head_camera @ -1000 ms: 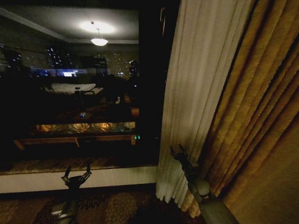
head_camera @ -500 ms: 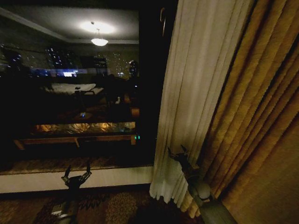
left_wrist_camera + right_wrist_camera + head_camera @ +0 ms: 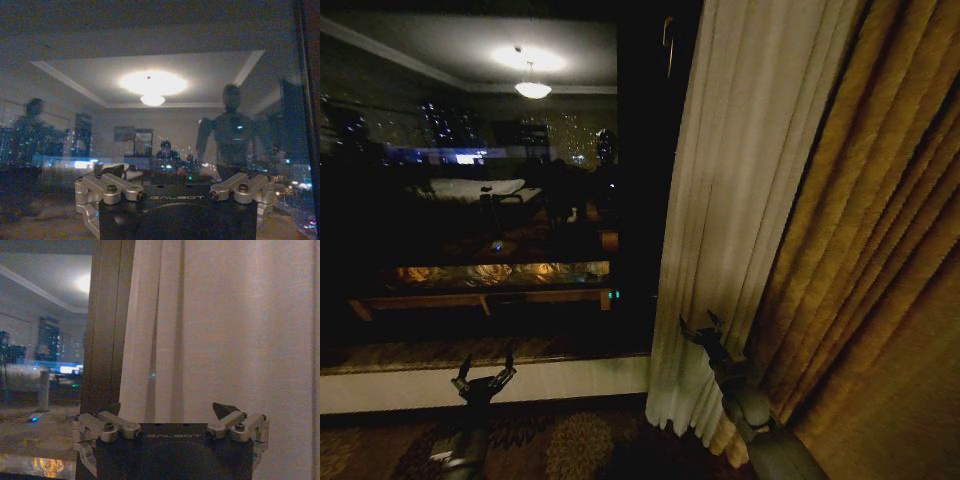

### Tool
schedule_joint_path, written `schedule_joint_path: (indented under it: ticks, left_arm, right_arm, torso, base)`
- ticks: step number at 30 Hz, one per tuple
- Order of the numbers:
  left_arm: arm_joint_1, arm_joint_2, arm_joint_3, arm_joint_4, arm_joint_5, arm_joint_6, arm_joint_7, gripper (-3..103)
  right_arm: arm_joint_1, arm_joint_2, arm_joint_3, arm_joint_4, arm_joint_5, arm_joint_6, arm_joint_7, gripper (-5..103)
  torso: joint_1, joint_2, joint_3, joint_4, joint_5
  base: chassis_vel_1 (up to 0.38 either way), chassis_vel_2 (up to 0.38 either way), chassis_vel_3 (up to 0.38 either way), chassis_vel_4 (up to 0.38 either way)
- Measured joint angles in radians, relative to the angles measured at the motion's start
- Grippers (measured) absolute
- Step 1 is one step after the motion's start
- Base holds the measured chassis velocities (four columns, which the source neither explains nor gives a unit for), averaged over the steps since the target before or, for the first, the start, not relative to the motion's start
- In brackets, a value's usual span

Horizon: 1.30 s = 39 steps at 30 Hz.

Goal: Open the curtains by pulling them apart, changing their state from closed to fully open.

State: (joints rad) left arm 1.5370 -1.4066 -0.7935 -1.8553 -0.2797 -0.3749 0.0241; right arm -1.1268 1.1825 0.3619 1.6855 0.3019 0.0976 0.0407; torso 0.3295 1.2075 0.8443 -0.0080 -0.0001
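One sheer cream panel of the curtains [image 3: 740, 200] hangs bunched right of the dark window, against the golden drape [image 3: 880, 250]. My right gripper [image 3: 699, 329] is open, low in front of that panel's lower folds, about touching the fabric. In the right wrist view the right gripper [image 3: 167, 410] has spread fingers [image 3: 226, 410] with nothing between them, and the sheer fabric [image 3: 230, 330] hangs just beyond. My left gripper [image 3: 483, 378] is open near the sill at the lower left, facing the glass; the left wrist view shows the left gripper [image 3: 175, 175] before the reflecting pane.
The bare window glass [image 3: 470, 200] reflects a ceiling lamp and the room. A white sill ledge [image 3: 560, 380] runs below it. Patterned carpet [image 3: 570, 445] lies in front. A dark window frame post [image 3: 645, 150] stands beside the sheer panel.
The sheer panel's lower hem has swung slightly left and settled. My right gripper shifted a little left against it. The left arm has not moved.
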Motion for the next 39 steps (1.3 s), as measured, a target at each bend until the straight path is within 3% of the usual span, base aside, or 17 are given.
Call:
schedule_joint_path:
  ticks: [16,39]
  left_arm:
    - [0.0,0.0,0.0,0.0,0.0,0.0,0.0,100]
    - [0.0,0.0,0.0,0.0,0.0,0.0,0.0,100]
  right_arm:
    - [0.001,0.0,0.0,-0.001,0.0,0.0,0.0,100]
    - [0.001,0.0,0.0,-0.002,0.0,0.0,0.001,100]
  torso:
    - [0.0,0.0,0.0,0.0,-0.0002]
    - [0.0,0.0,0.0,0.0001,-0.0004]
  base:
    - [0.145,0.097,-0.141,-0.085]
    - [0.333,0.339,-0.333,-0.333]
